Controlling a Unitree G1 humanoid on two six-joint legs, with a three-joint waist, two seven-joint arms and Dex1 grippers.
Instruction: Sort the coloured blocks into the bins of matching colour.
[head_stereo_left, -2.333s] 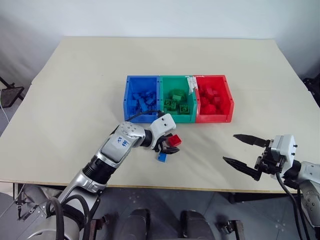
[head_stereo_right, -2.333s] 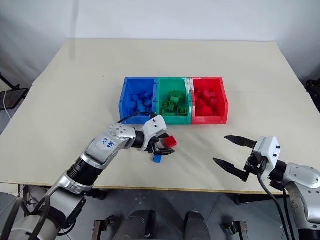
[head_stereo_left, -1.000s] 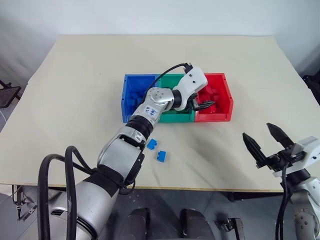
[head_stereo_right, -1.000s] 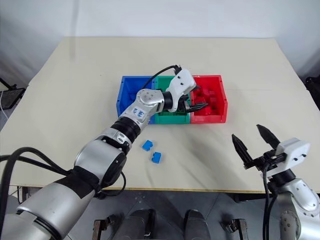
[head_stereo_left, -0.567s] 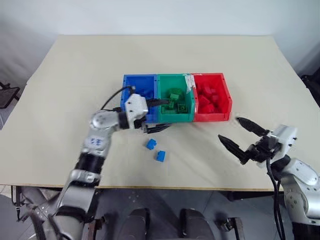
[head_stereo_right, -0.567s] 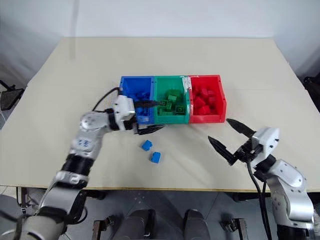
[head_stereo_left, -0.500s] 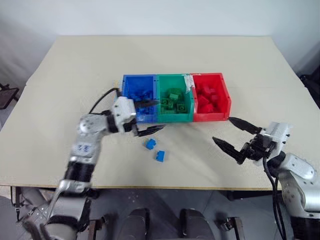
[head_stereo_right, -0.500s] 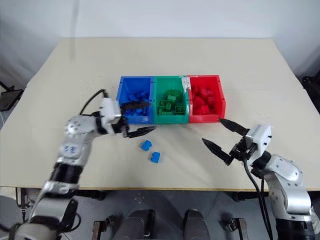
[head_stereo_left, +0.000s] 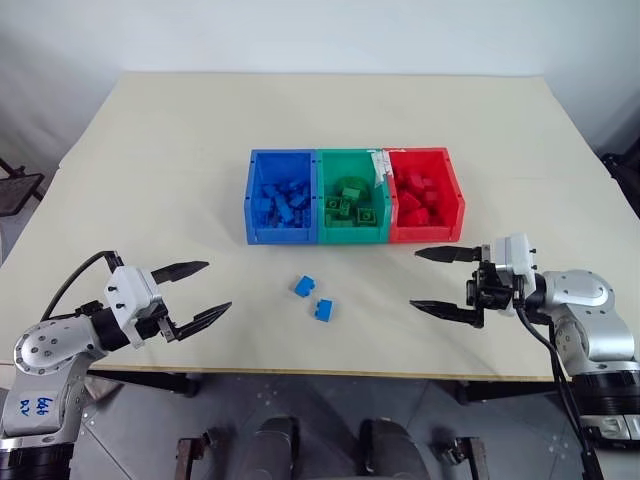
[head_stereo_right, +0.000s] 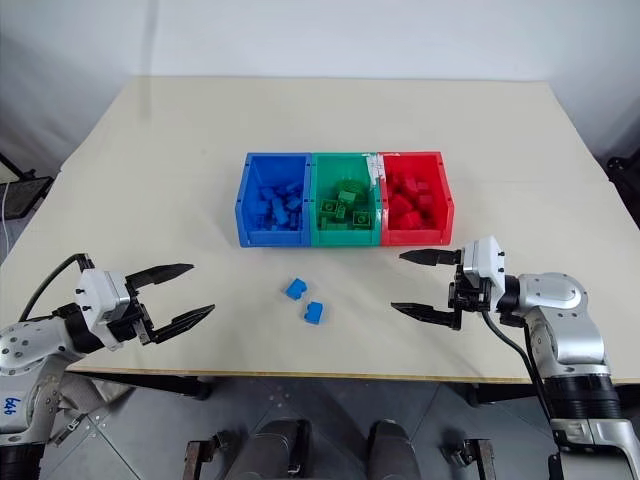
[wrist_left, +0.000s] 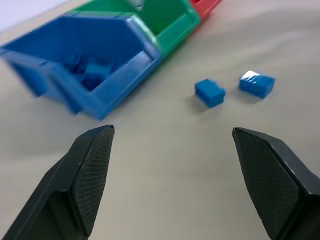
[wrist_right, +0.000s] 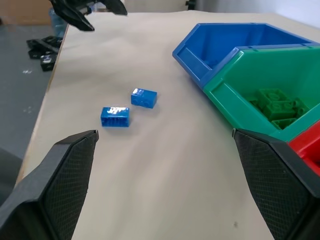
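- Your left gripper (head_stereo_left: 197, 290) hangs over the near left part of the table (head_stereo_left: 150, 150), jaws released and spread wide, nothing between them, pointing toward the middle.
- Next along, the blue bin (head_stereo_left: 281, 197) stands at the left end of the row, with blue blocks (head_stereo_left: 285, 198) piled inside.
- In front of that bin, out on the bare table, you have two loose blue blocks: one (head_stereo_left: 303, 287) nearer the bins, the other (head_stereo_left: 323, 310) just beside it and closer to the near edge. They lie close together but apart, roughly midway between your two grippers.
- The green bin (head_stereo_left: 352, 195) sits in the middle, touching its neighbours on both sides, and holds green blocks (head_stereo_left: 350, 203).
- The red bin (head_stereo_left: 425, 194) closes the row on the right, with red blocks (head_stereo_left: 416, 196) in it.
- Your right gripper (head_stereo_left: 434, 280) hovers in front of the red bin's near right corner, jaws released and wide, empty, pointing left toward the loose blue blocks.
- From the right wrist view, both loose blocks lie between the two spread fingers (wrist_right: 65, 172), well ahead of them.
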